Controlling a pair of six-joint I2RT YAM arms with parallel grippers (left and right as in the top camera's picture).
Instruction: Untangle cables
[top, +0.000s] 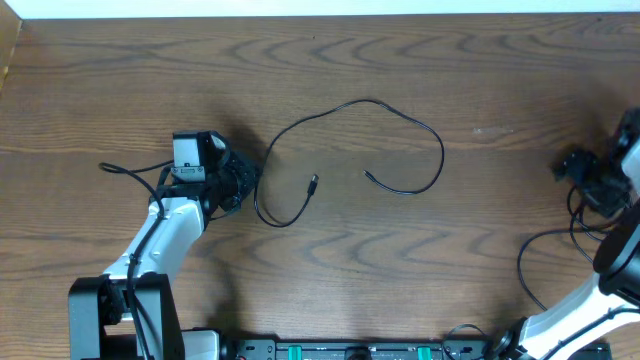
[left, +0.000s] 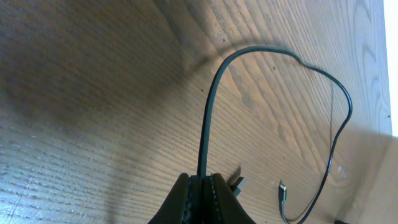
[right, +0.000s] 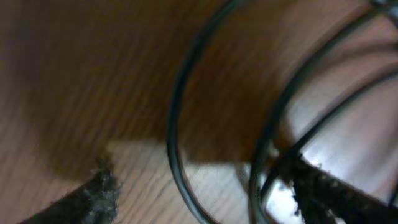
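On the left of the desk (top: 420, 270), the left tool (left: 200, 180) is clamped tight on the black cable (left: 205, 124). Far right, the right tool (right: 199, 177) gapes wide over blurred dark cords (right: 172, 124), gripping nothing.

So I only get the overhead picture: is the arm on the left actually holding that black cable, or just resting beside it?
Observer: Holding it. In the left wrist view the left fingers are shut on the black cable, which rises out from between them.
Operator: And the loose ends, what are they?
Observer: That same view shows one end carrying a small silvery plug, lying on the table.
Operator: What about the arm on the right?
Observer: Its wrist view is blurred, but the right fingers stand apart, with thin dark cords running across the gap.
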